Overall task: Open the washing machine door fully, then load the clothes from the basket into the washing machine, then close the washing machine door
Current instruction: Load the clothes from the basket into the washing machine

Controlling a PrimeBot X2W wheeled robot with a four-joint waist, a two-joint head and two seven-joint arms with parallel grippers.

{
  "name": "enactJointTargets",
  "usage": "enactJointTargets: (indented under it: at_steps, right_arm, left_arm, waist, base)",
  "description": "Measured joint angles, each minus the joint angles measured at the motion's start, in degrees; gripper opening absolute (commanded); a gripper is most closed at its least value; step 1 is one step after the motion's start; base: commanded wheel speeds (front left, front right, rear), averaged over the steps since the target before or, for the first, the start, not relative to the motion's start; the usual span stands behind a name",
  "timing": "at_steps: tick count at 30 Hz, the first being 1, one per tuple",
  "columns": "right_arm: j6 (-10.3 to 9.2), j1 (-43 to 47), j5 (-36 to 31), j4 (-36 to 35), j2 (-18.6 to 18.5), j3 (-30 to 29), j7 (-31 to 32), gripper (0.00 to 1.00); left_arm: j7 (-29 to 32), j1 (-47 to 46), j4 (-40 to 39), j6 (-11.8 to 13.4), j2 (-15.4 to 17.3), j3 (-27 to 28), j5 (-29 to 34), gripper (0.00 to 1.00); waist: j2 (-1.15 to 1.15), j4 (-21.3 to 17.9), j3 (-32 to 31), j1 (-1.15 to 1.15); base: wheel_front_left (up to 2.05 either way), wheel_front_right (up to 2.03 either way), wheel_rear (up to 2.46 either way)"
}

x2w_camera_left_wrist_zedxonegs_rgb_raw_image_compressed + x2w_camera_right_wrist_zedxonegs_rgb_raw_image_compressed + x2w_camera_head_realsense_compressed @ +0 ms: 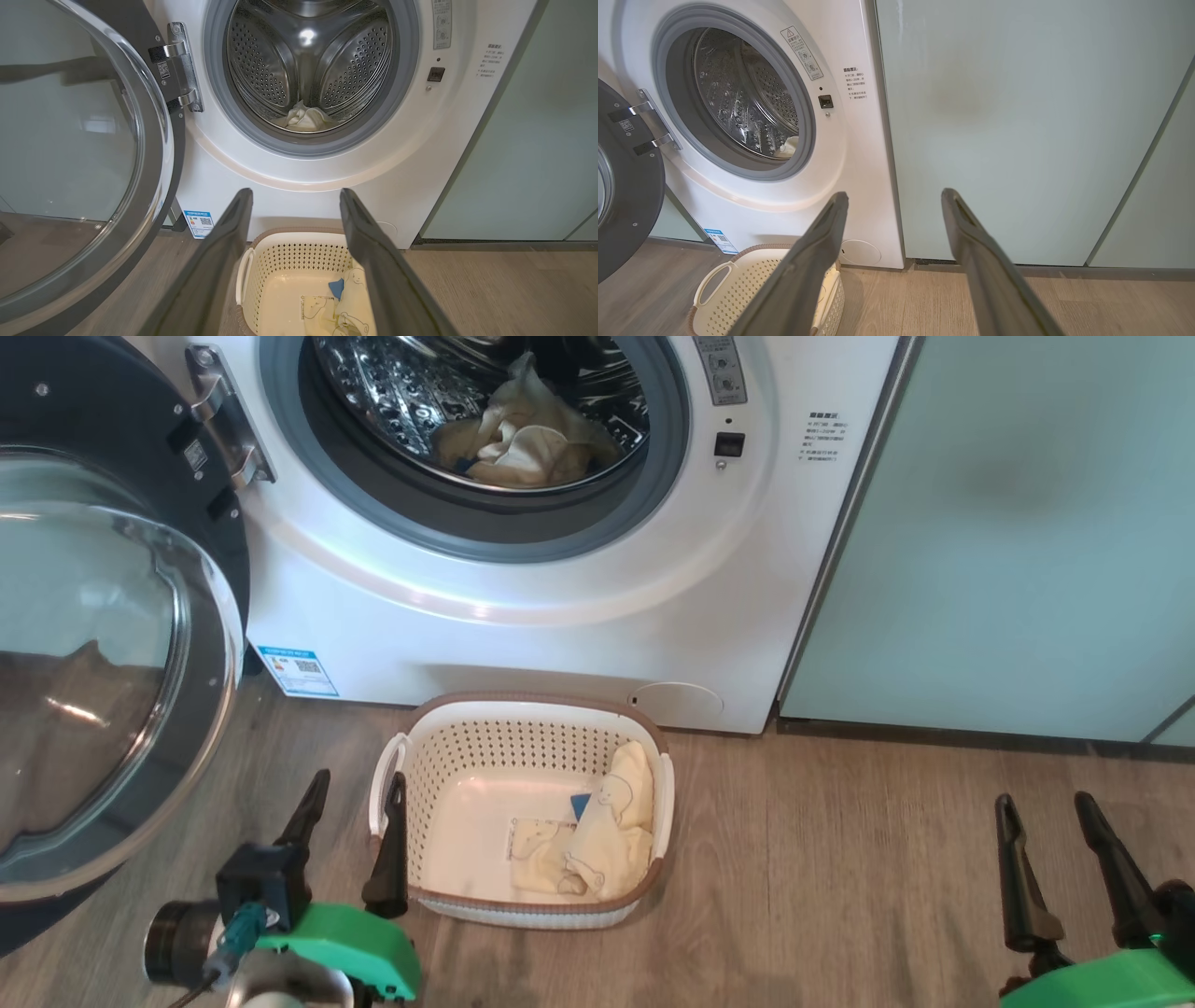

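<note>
A pale mint-green cabinet panel [1008, 523] stands at 3 o'clock of the large white front-loading washing machine [523, 616]. The round black-rimmed glass door [103, 663] hangs wide open at 9 o'clock of the drum mouth, close beside the left gripper [360, 779], and is cut off by the frame edge. The small cream perforated plastic basket [532, 698] sits on the floor at 6 o'clock of the mouth. Pale yellow bear-print garments [607, 831] lie in its 4 o'clock corner, half hiding the bottom label; more pale cloth [523, 439] lies in the drum. The left gripper points to 12 o'clock, spread and empty, one finger overlapping the basket's 9 o'clock handle; contact unclear. The right gripper [1044, 800], likewise spread and empty, hovers well apart at 3 o'clock.
</note>
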Motion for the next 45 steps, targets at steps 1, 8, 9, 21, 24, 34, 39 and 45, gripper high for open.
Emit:
enactJointTargets:
  at_steps: [1,8,9,21,24,34,39,45]
  right_arm:
    - [0.00,0.0,0.0,0.0,0.0,0.0,0.0,1.00]
    - [0.00,0.0,0.0,-0.3,0.1,0.0,0.0,1.00]
    - [0.00,0.0,0.0,-0.3,0.1,0.0,0.0,1.00]
    - [0.00,-0.8,0.6,-0.4,0.1,0.1,-0.4,1.00]
    - [0.00,-2.4,0.8,-0.5,0.1,0.3,-0.9,1.00]
    - [0.00,-7.3,2.6,0.1,0.2,1.7,-3.1,1.00]
    - [0.00,-11.4,4.1,0.9,0.2,2.5,-4.8,1.00]
    - [0.00,-14.9,6.1,2.7,0.1,4.3,-6.5,1.00]
  left_arm:
    - [0.0,0.0,0.0,0.0,0.0,-0.1,0.0,1.00]
    - [0.0,0.0,0.0,0.0,-0.1,-0.3,-0.4,1.00]
    - [0.0,0.0,0.0,0.0,-0.1,-0.4,-0.4,1.00]
    - [0.0,-3.1,1.4,-0.7,-0.1,-1.3,-0.4,1.00]
    - [0.0,-5.8,2.4,-1.7,-0.2,-2.0,-0.4,1.00]
    - [0.6,-14.3,8.7,-5.7,-1.5,-4.2,-0.4,1.00]
    - [1.6,-19.4,12.2,-7.3,-1.6,-4.8,-0.2,1.00]
    - [4.1,-26.0,18.4,-10.3,-1.8,-6.2,-0.5,1.00]
  waist:
    - [0.00,0.0,0.1,0.00]
    - [0.00,-0.4,0.9,0.00]
    - [0.00,-0.5,1.1,0.00]
    - [0.00,-2.1,6.2,0.00]
    - [0.00,-2.6,8.3,0.01]
    - [0.00,-4.6,15.6,0.01]
    - [0.00,-6.5,20.6,0.01]
    - [0.00,-9.1,27.1,0.02]
  base:
    - [0.00,0.00,0.00]
    - [0.00,0.00,0.00]
    - [0.00,0.00,0.00]
    - [0.00,0.00,0.00]
    - [0.00,0.00,0.00]
    - [0.00,0.00,0.00]
    - [0.00,0.00,0.00]
    - [0.00,0.00,0.00]
